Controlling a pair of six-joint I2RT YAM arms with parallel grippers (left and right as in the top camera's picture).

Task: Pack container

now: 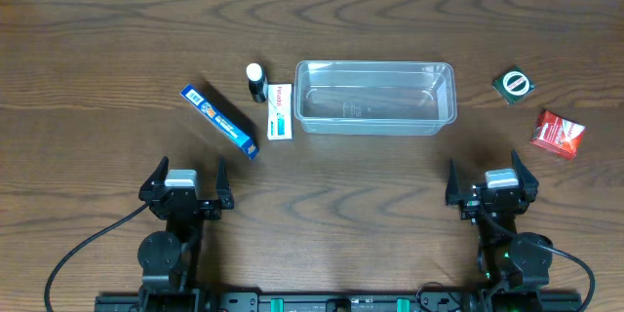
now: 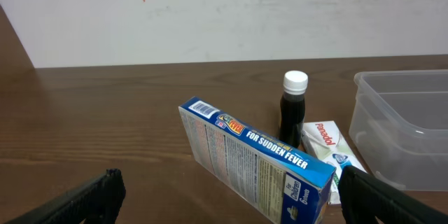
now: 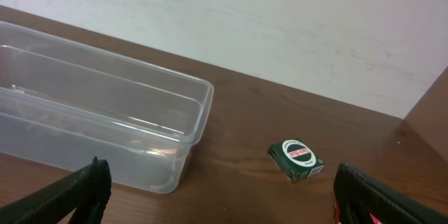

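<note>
Overhead view: the container point(image 1: 370, 107) sits at the middle of the table point(image 1: 97, 58), a little right of centre, its long axis running left to right. It is empty; nothing has been packed yet. It lies ahead of both arms and between them, and the right gripper point(image 1: 485, 168) is the nearer of the two. The left gripper point(image 1: 190, 164) is further off to the side. Both grippers are raised near the table's near edge with their fingers spread and nothing held.

Just beside the container's left end lie a white packet point(image 1: 280, 110) and an upright dark bottle point(image 1: 255, 82) with a white cap. A blue box point(image 1: 218, 120) lies slantwise further left, straight ahead of the left gripper. Beyond the container's right end, apart from it, sit a green packet point(image 1: 514, 84) and a red packet point(image 1: 558, 134), closer to the right gripper.
</note>
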